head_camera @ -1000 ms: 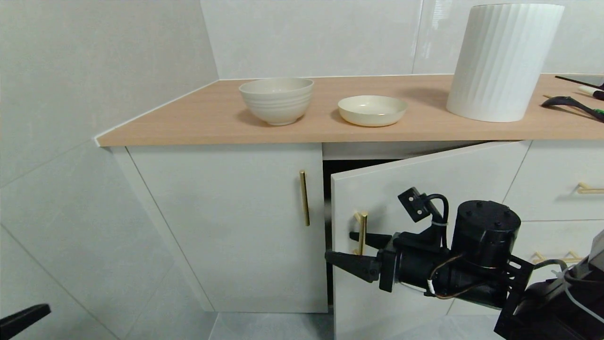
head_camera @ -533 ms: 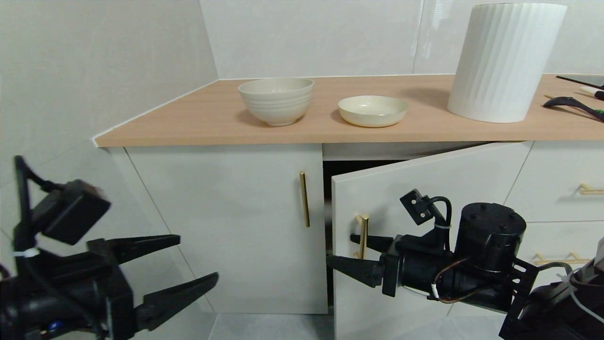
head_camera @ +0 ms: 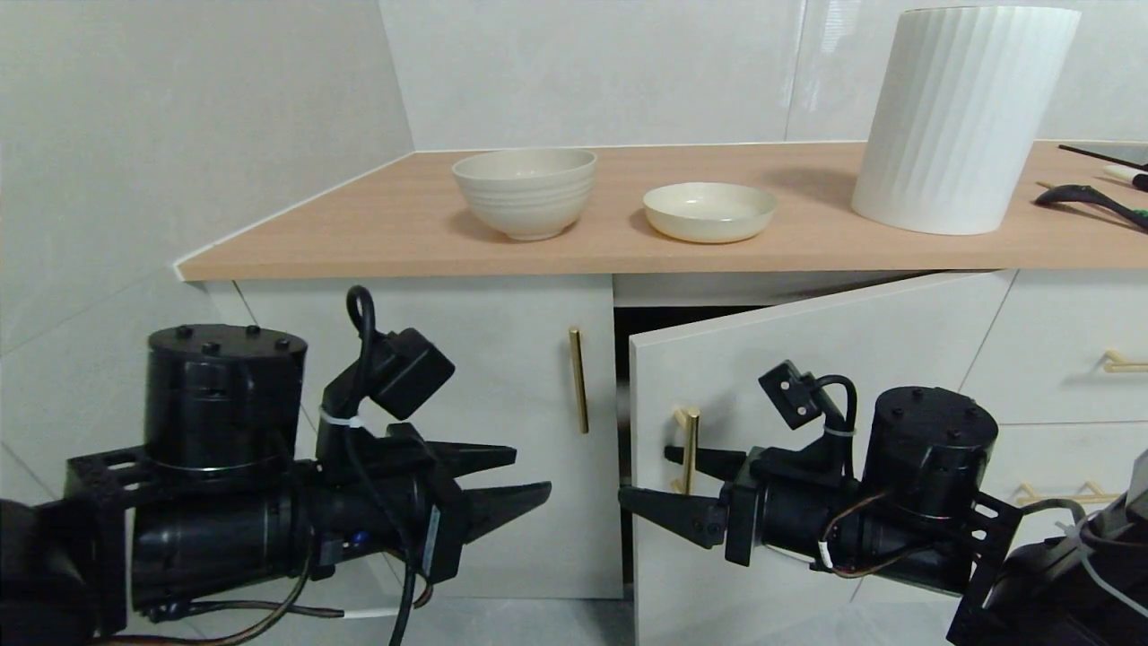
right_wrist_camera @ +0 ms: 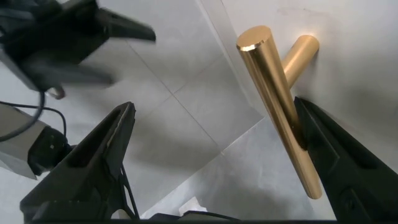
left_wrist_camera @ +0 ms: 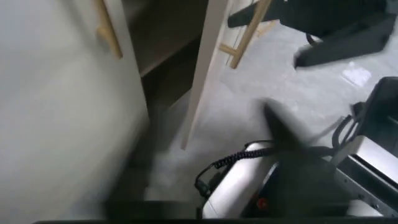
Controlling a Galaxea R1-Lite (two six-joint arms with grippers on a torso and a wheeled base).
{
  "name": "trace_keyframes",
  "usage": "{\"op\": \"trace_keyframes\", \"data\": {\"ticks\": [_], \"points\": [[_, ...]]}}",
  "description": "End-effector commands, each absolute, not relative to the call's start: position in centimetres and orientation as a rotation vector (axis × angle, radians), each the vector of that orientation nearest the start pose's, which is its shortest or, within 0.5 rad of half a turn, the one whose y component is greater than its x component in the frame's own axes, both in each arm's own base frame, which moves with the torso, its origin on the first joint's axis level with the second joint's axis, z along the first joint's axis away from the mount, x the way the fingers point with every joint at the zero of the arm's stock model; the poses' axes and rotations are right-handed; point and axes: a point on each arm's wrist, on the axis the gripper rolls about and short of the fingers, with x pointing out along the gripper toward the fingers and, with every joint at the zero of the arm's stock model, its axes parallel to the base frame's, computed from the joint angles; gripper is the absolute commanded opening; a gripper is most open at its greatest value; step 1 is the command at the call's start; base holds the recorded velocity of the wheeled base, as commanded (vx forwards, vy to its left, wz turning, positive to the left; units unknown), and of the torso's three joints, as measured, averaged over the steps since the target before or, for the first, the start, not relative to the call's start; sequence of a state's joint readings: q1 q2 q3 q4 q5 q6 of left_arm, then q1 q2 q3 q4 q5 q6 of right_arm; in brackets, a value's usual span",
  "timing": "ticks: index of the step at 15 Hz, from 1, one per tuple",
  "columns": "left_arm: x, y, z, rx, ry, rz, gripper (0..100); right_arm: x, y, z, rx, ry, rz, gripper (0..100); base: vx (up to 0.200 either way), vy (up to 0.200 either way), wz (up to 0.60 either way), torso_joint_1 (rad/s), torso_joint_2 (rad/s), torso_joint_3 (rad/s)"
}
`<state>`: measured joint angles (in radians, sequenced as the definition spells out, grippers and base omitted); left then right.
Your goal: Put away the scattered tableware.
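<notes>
In the head view the bowl (head_camera: 526, 191) and the shallow dish (head_camera: 709, 210) sit side by side, apart, on the wooden surface (head_camera: 359, 233). Below them the right hand (head_camera: 647, 474) has its fingers spread to either side of the brass handle (head_camera: 688, 446) on the half-open cabinet door (head_camera: 807, 359), and the left hand (head_camera: 529, 473), fingers slightly apart and empty, hangs before the closed door (head_camera: 502, 359). The left wrist view looks past the open door's edge to a shelf (left_wrist_camera: 168, 43) inside and the grey floor (left_wrist_camera: 249, 99). The right wrist view shows the handle between the spread fingers, close against one.

bowl (head_camera: 526, 190), dish (head_camera: 709, 210) on counter (head_camera: 359, 235), cabinet door (head_camera: 807, 345) ajar
</notes>
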<state>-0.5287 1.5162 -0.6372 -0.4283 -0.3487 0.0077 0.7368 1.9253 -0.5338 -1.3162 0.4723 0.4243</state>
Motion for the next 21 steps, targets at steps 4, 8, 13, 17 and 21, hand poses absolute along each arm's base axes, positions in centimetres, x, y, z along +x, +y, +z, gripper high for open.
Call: {"op": "trace_keyframes", "data": {"ticks": [4, 8, 13, 17, 21], "points": [[24.9, -15.7, 16.0, 0.047, 0.489, -0.866, 0, 21.2, 22.6, 11.3, 0.353, 0.355, 1.214, 100, 0.0, 0.0, 0.0, 0.0, 0.0, 0.0], [27.5, -17.2, 14.3, 0.054, 0.517, -0.853, 0, 21.2, 22.6, 11.2, 0.353, 0.357, 1.214, 100, 0.0, 0.0, 0.0, 0.0, 0.0, 0.0], [30.5, -19.2, 13.6, 0.05, 0.492, -0.86, 0, 20.9, 22.6, 11.2, 0.353, 0.352, 1.223, 100, 0.0, 0.0, 0.0, 0.0, 0.0, 0.0], [30.6, -20.6, 13.9, 0.032, 0.476, -0.889, 0, 20.8, 22.7, 11.2, 0.352, 0.35, 1.228, 100, 0.0, 0.0, 0.0, 0.0, 0.0, 0.0], [30.5, -22.2, 14.2, 0.013, 0.437, -0.918, 0, 20.7, 22.6, 11.2, 0.35, 0.348, 1.228, 100, 0.0, 0.0, 0.0, 0.0, 0.0, 0.0]]}}
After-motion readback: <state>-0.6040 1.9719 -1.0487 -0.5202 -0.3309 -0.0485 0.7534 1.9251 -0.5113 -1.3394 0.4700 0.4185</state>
